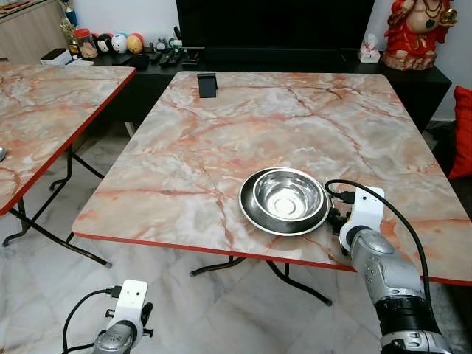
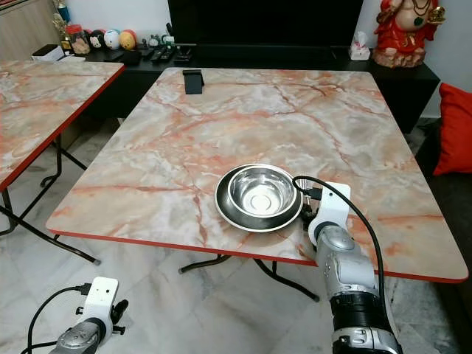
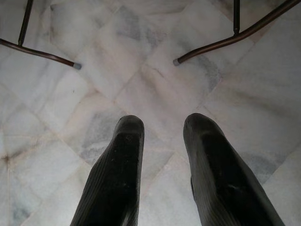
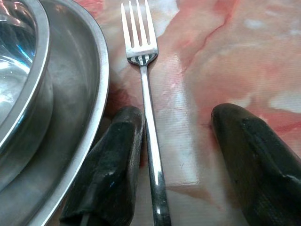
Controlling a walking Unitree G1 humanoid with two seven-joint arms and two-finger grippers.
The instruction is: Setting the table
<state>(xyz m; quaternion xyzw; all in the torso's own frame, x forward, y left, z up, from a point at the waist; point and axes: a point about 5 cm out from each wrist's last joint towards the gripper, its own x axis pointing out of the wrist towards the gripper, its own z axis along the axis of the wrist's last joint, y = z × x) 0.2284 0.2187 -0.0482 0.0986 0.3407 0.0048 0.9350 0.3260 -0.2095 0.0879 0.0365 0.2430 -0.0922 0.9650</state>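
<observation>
Overhead, from the head camera, we record a marble-patterned table [image 1: 221, 140] with a red edge, standing on a pale marble-tiled floor [image 1: 59, 287]; a steel bowl [image 1: 287, 195] sits inside a steel plate [image 1: 254, 214] near the table's front edge. A small black stand [image 1: 207, 85] rests at the far edge. A second table [image 1: 44, 110] of the same pattern stands to the left, apart from the first. Behind runs a dark low cabinet [image 1: 295, 59] carrying small figurines [image 1: 118, 42], a jar [image 1: 86, 43] and a red statue [image 1: 417, 33]; a red cushion [image 2: 455, 129] shows at the right. Our right arm reaches over the front edge just right of the plate; our left arm hangs low over the floor. In the left wrist view we note the left gripper [image 3: 162, 141] with its fingers parted, holding nothing, above the tiles and two table feet [image 3: 77, 66]. In the right wrist view we list the right gripper [image 4: 181, 136] spread open on the tabletop, a fork [image 4: 146, 101] lying flat between its fingers beside the plate's rim, its handle touching one finger [image 4: 113, 155], tines pointing away from the wrist.
</observation>
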